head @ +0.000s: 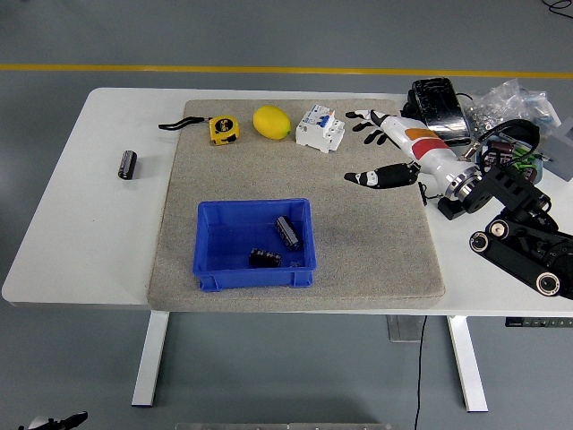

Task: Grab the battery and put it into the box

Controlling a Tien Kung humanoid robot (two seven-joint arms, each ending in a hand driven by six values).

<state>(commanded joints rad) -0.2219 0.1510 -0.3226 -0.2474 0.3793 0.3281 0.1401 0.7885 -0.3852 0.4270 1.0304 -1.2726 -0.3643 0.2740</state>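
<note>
Now the right hand hovers empty, fingers spread, while two batteries lie inside the blue box.

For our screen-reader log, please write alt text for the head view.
Two batteries lie in the blue box on a grey mat; the right hand hovers open beside a circuit breaker. Another battery lies far left.

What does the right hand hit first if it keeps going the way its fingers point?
Likely the white circuit breaker: the open right hand points left across the mat's far part, fingers near it. The hand's height is unclear, so it might pass above it.
</note>
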